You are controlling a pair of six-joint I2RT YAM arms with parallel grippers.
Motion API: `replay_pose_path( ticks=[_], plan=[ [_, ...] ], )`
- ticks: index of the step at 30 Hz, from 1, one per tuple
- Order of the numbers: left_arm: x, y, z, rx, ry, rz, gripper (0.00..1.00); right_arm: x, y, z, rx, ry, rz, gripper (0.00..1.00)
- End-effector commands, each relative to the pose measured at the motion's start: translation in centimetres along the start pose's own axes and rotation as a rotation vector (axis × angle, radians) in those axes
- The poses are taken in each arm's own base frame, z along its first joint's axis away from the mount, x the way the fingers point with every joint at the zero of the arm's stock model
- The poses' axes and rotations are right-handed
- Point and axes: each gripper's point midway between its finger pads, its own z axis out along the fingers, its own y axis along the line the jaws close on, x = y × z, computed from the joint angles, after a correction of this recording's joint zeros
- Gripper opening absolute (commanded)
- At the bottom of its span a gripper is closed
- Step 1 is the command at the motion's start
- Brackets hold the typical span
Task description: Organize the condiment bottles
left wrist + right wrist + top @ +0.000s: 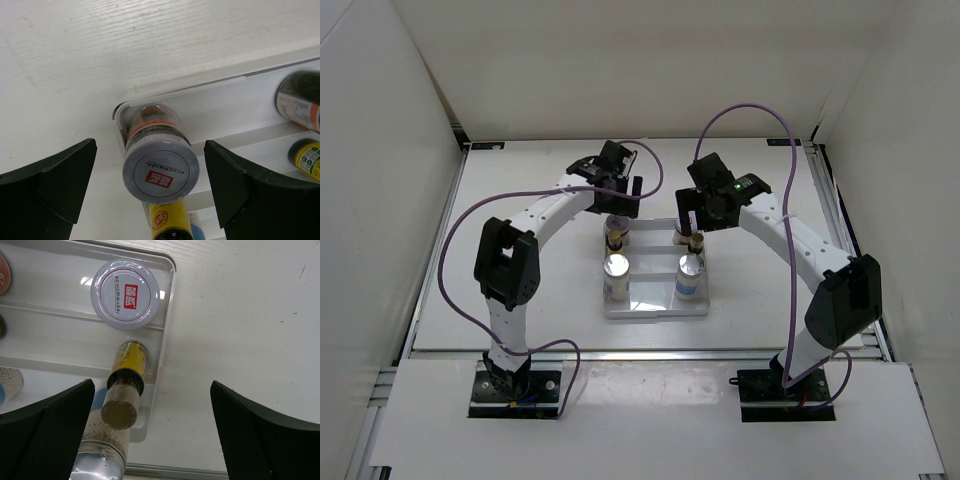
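Note:
The white divided tray (655,308) holds all six bottles. Two white cylinders with silver caps (616,268) (690,270) stand in its near cells. Two slim yellow bottles (615,239) (697,243) stand behind them. The squat jars are at the far end, the right one partly hidden by my right gripper. My left gripper (621,205) is open above the far-left squat jar (161,170); it does not touch the jar. My right gripper (702,216) is open beside the far-right jar (125,294), the yellow bottle (126,385) and a silver-capped cylinder (100,462). It holds nothing.
The tray's rim (200,82) (167,315) lies on a white table inside white walls. In the left wrist view the other squat jar (300,100) and yellow bottle (307,159) show at the right. Purple cables loop over both arms.

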Motion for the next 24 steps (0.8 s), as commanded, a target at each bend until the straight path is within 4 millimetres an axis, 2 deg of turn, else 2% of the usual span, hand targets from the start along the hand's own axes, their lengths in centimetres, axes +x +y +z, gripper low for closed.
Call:
replay_pose_path(
  ticks=[1,3,4,5,7,8,9,10,11,12,13,14,15,16,17,18,19,22,24],
  plan=[
    [-4.0,0.9,-4.3,-0.045,-0.155,-0.023,1.00,-0.3,-0.6,-0.8,0.032,-0.018,0.017,1.00],
    [-5.1,1.9,-6.2,-0.066,-0.205,-0.033,1.00,-0.6,-1.5,-1.0,0.088,-0.034,0.037,1.00],
    [-5.8,3.2,-7.3,-0.099,-0.238,-0.053,1.00,-0.5,-2.0,-1.1,0.113,-0.032,0.034,1.00],
    [-7.0,4.6,-10.0,-0.117,-0.302,-0.084,1.00,-0.9,-2.4,-1.6,0.133,-0.043,0.044,1.00],
    [-6.9,7.5,-12.2,-0.202,-0.348,-0.123,1.00,-1.1,-3.2,-1.8,0.180,-0.043,0.039,1.00],
    [-7.2,9.0,-15.3,-0.232,-0.413,-0.153,1.00,-1.3,-3.5,-2.1,0.200,-0.047,0.039,1.00],
    [-6.8,11.1,-16.5,-0.285,-0.436,-0.198,1.00,-1.0,-4.3,-2.3,0.241,-0.038,0.030,1.00],
    [-5.2,13.2,-16.8,-0.372,-0.429,-0.224,1.00,-1.1,-4.6,-2.4,0.257,-0.045,0.039,1.00],
    [-4.9,14.4,-19.4,-0.398,-0.493,-0.257,1.00,-1.0,-4.9,-2.9,0.266,-0.051,0.040,1.00],
    [-4.4,16.0,-20.1,-0.435,-0.523,-0.288,1.00,-0.6,-5.0,-2.9,0.269,-0.045,0.046,1.00],
    [-2.1,17.5,-19.4,-0.502,-0.491,-0.297,1.00,-0.6,-5.1,-3.6,0.263,-0.063,0.062,1.00],
    [-1.0,19.0,-21.0,-0.543,-0.529,-0.330,1.00,-0.8,-5.1,-3.7,0.256,-0.084,0.083,1.00],
    [0.0,19.7,-21.1,-0.568,-0.531,-0.340,1.00,-0.9,-5.1,-4.0,0.249,-0.103,0.091,1.00],
    [2.2,20.3,-19.8,-0.603,-0.500,-0.347,1.00,-0.7,-5.0,-4.6,0.227,-0.124,0.101,1.00],
    [3.3,20.8,-19.9,-0.636,-0.506,-0.353,1.00,-0.9,-4.9,-4.8,0.198,-0.140,0.118,1.00],
    [4.4,21.8,-21.0,-0.679,-0.541,-0.385,1.00,-1.7,-4.5,-5.1,0.170,-0.183,0.134,1.00],
    [6.4,22.3,-20.0,-0.716,-0.507,-0.375,1.00,-2.2,-4.4,-6.2,0.141,-0.223,0.149,1.00],
    [8.1,23.5,-20.9,-0.789,-0.552,-0.414,1.00,-3.0,-3.6,-7.4,0.076,-0.275,0.167,1.00],
    [8.1,23.6,-21.6,-0.794,-0.573,-0.425,1.00,-3.8,-3.6,-8.4,0.060,-0.315,0.189,1.00]
  ],
)
